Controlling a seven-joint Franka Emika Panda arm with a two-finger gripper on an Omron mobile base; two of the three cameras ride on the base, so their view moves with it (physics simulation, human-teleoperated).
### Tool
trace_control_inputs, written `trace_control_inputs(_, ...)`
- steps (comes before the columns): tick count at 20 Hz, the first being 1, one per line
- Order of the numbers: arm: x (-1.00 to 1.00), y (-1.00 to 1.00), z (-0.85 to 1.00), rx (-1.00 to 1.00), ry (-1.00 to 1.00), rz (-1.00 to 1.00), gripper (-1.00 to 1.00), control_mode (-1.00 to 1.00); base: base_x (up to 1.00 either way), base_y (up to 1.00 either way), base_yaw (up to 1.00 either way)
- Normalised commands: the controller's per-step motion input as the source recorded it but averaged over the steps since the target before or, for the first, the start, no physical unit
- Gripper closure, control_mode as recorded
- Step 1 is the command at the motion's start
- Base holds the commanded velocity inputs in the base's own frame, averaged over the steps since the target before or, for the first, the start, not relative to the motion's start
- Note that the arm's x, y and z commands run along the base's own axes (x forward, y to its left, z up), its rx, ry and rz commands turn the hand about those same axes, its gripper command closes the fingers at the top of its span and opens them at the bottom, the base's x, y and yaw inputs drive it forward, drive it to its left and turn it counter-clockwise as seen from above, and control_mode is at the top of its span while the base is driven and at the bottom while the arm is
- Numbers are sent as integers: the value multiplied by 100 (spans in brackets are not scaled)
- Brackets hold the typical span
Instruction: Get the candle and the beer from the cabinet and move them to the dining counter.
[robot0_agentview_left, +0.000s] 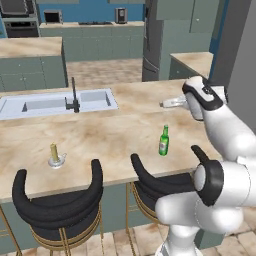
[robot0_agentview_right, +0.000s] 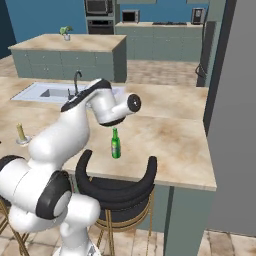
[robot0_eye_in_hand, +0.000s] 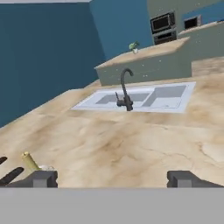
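The green beer (robot0_agentview_left: 164, 141) (robot0_agentview_right: 115, 144) stands upright on the beige dining counter (robot0_agentview_left: 110, 131) (robot0_agentview_right: 165, 135) (robot0_eye_in_hand: 131, 144), near its front edge. The pale-yellow candle (robot0_agentview_left: 54, 154) (robot0_agentview_right: 21, 133) (robot0_eye_in_hand: 29, 160) stands in its small dish holder further left on the same top. My gripper (robot0_agentview_left: 166, 103) (robot0_eye_in_hand: 114, 179) hovers over the counter behind and above the beer, pointing toward the sink. It is open, its fingertips (robot0_eye_in_hand: 43, 178) wide apart with nothing between them. Cabinets are in view further back.
An inset steel sink (robot0_agentview_left: 55, 104) (robot0_eye_in_hand: 144, 97) with a black faucet (robot0_agentview_left: 74, 95) (robot0_eye_in_hand: 125, 89) lies at the counter's far left. Two black-backed stools (robot0_agentview_left: 55, 200) (robot0_agentview_left: 160, 185) stand along the front edge. A second island (robot0_agentview_left: 30, 47) and a grey wall (robot0_agentview_right: 235, 115) flank the area.
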Motion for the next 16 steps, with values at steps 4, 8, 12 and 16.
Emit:
trace_control_inputs(4, -39, 19, 51, 0, 32, -30, -100, -100, 0, 0, 0)
trace_control_inputs(8, -66, 18, 41, -2, 25, -27, -100, -100, 0, 0, 0)
trace_control_inputs(12, -78, 8, 56, 0, 21, -18, -100, -100, 0, 0, 0)
trace_control_inputs(16, -86, 0, 39, -8, 13, -7, -100, -100, 0, 0, 0)
